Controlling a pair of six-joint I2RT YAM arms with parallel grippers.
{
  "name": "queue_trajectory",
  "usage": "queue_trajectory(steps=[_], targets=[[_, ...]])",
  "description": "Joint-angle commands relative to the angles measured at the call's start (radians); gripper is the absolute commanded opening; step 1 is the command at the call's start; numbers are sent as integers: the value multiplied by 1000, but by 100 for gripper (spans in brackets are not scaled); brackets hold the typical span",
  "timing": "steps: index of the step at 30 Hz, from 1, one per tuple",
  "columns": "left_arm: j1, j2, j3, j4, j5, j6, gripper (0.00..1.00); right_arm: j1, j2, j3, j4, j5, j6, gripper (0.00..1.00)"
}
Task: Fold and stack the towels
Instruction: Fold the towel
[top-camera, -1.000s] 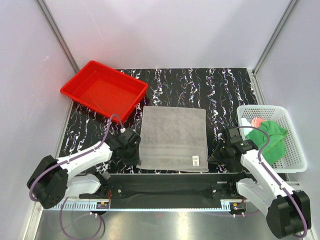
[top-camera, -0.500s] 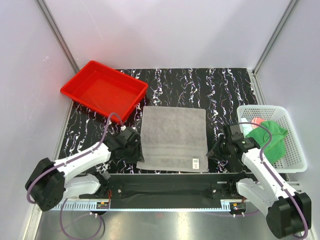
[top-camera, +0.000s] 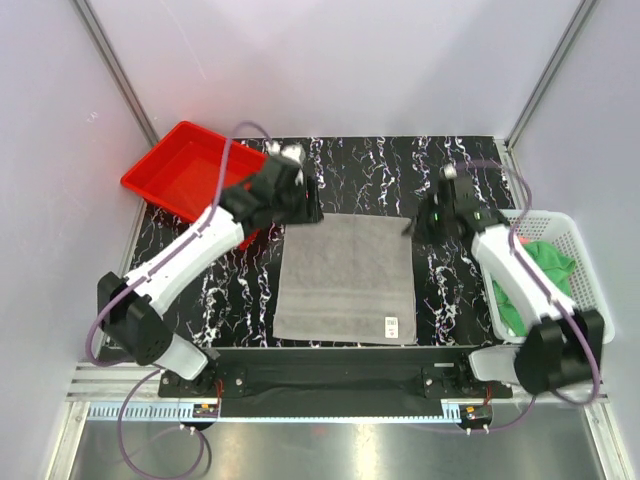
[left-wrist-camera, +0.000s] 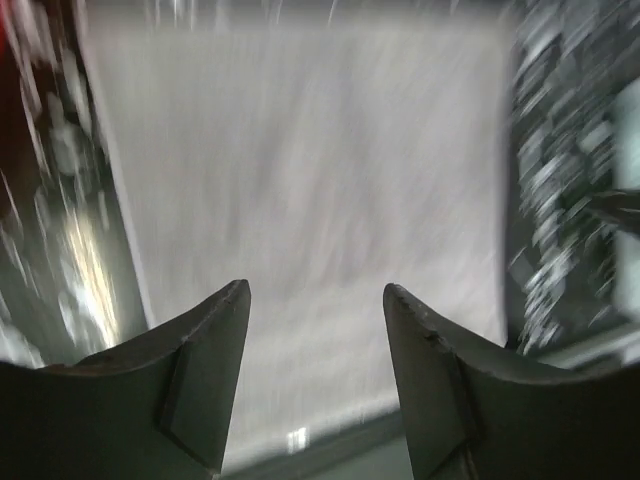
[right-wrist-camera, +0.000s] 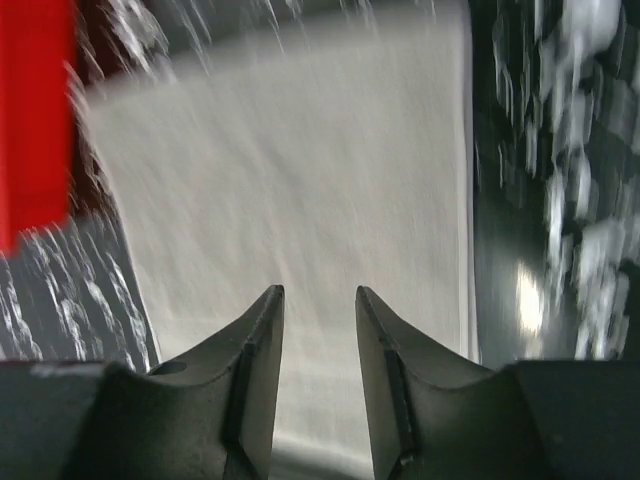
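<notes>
Although the flat grey cloth towel (top-camera: 345, 275) lies spread on the black marbled table (top-camera: 455, 170), the left gripper (top-camera: 303, 207) and right gripper (top-camera: 420, 224) hang at its far corners, jaws apart and empty. Risk: one pinch missing its corner would drag the fold askew.

Soft, even light fills the overhead view, which is sharp except around the moving grippers, with only faint shadows on the black, white-veined worktop (top-camera: 380, 170). Both wrist views are motion-blurred. The flat grey cloth towel (left-wrist-camera: 300, 180) smears into streaks and glare spots flare on the worktop, yet the left pincer (left-wrist-camera: 315, 295) and right pincer (right-wrist-camera: 320, 292) look fairly crisp.
</notes>
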Motion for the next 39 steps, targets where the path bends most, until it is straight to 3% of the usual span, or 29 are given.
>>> queue_trajectory(steps=[1, 3, 7, 13, 20, 29, 37, 39], targets=[[85, 89, 187, 68, 16, 287, 61, -88, 204, 239, 38, -50, -327, 42], [133, 175, 251, 91, 27, 345, 61, -129, 296, 329, 60, -199, -383, 43], [222, 294, 328, 130, 236, 401, 59, -203, 424, 395, 108, -389, -499, 60], [236, 429, 383, 116, 280, 581, 59, -245, 747, 687, -159, -498, -746, 63], [243, 615, 532, -5, 275, 750, 58, -274, 985, 893, -284, -542, -863, 56], [242, 689, 622, -17, 231, 828, 57, -274, 1121, 1036, -421, -614, -1033, 53], [242, 692, 615, -66, 237, 880, 57, -274, 1196, 1091, -496, -620, -1101, 40], [243, 699, 630, -83, 240, 892, 58, -274, 1219, 1113, -496, -621, -1098, 27]])
